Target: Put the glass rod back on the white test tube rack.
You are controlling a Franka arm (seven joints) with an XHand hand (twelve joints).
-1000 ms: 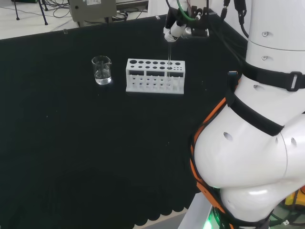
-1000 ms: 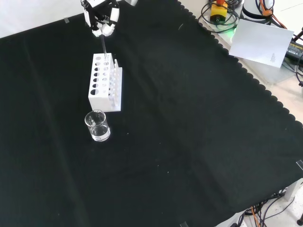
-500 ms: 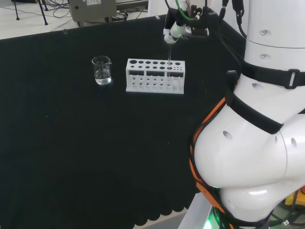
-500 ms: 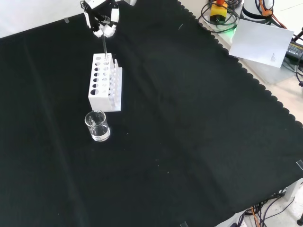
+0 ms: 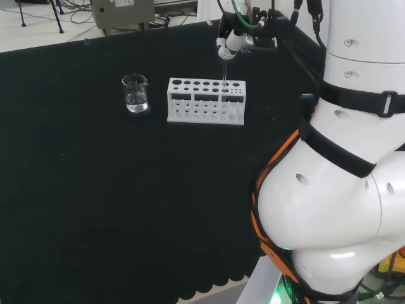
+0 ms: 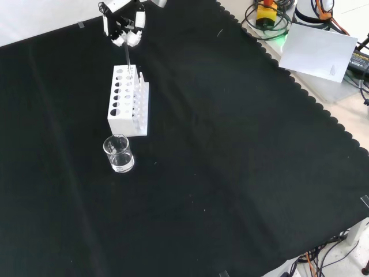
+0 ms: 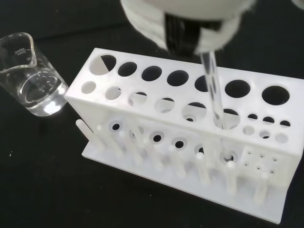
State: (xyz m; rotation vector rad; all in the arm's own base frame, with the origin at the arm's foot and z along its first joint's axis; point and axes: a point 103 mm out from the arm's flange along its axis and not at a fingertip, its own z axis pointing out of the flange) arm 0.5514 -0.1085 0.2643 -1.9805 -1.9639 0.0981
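The clear glass rod [image 7: 214, 101] stands nearly upright, its lower end down through a hole in the white test tube rack [image 7: 156, 89]. The hand [image 5: 231, 40] is above the rack's right end in the head view, its fingertips pinched on the rod's [image 5: 224, 82] top. In the front view the hand [image 6: 123, 27] hangs over the far end of the rack [image 6: 118, 115], and the rod [image 6: 127, 57] runs down from it into a far hole. A blurred white part of the hand [image 7: 190, 19] shows in the wrist view.
A small glass beaker [image 5: 135, 93] with a little clear liquid stands left of the rack in the head view, and nearer than the rack [image 6: 119, 154] in the front view. Black cloth lies all around. The arm's white links [image 5: 342, 158] rise at the head view's right.
In the head view the hand has hardly moved, still pinching the rod. The rod stays in the rack's hole. Rack and beaker have not moved.
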